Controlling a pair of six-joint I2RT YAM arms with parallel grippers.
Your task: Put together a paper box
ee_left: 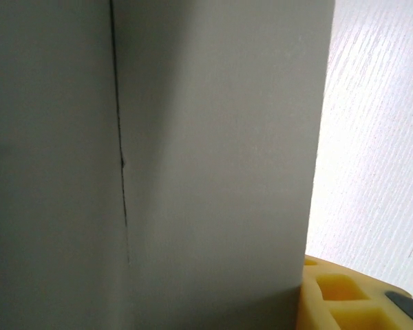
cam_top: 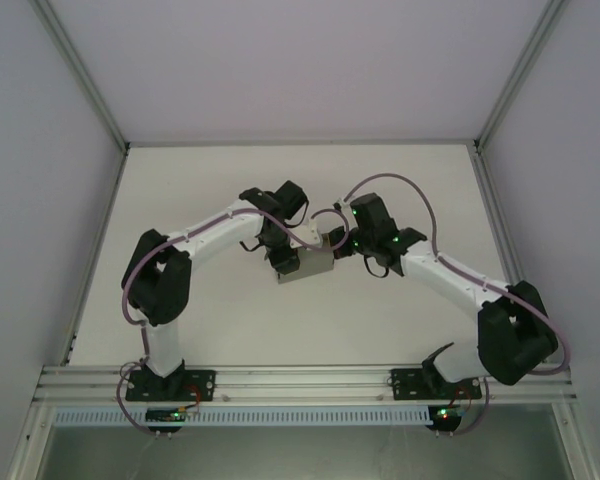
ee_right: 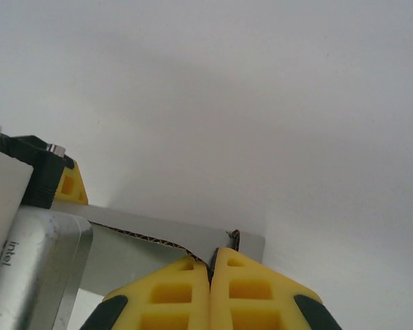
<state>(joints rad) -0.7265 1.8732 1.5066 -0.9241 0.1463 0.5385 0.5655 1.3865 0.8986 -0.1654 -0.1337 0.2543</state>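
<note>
**Paper box [cam_top: 308,266] between two hands, partway through a fold.**
The grey box sits over the middle of the surface [cam_top: 220,190]; I cannot tell whether it touches it. At the box's right end, the right hand [ee_right: 210,267] has its yellow fingers pressed together on a thin cardboard edge. The left hand [cam_top: 283,258] is at the box's left end, with a panel close against its camera, and I cannot tell whether it is clamped. A seam [ee_left: 120,158] runs down that panel. To fold well, the right hand should pinch firmly while the left pushes the panel square along the crease, slowly, so the thin card does not buckle.
</note>
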